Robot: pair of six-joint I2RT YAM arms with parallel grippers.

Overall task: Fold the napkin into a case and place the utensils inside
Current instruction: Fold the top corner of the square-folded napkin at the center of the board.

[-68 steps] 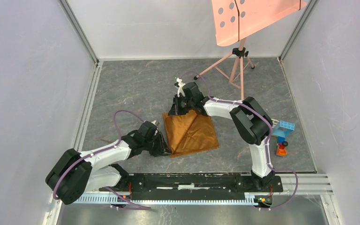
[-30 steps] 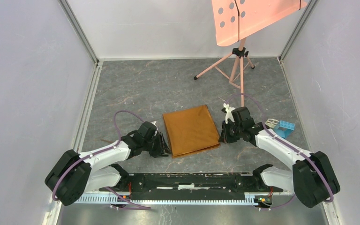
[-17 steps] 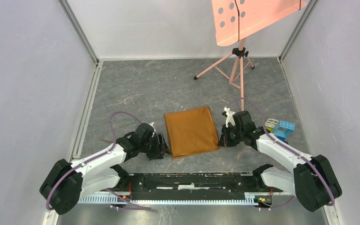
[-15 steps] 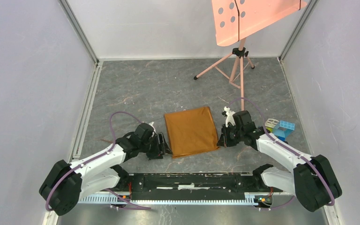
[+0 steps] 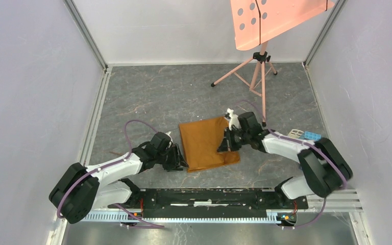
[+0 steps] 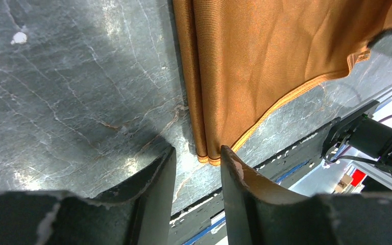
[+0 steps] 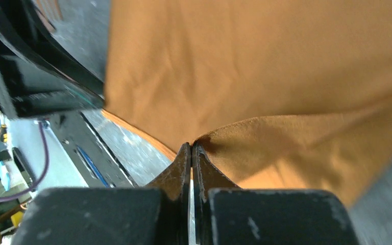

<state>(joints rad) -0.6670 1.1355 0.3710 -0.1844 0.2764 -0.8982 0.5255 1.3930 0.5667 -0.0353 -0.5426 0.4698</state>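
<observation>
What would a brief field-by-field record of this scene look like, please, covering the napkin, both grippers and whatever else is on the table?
napkin: orange-brown, folded, lying on the grey table
right gripper: shut, pinching a raised fold at the napkin's right side
left gripper: open, fingers straddling the napkin's near-left corner
case: not yet formed
other items: pink perforated panel on a tripod at the far right; toy blocks near the right wall
</observation>
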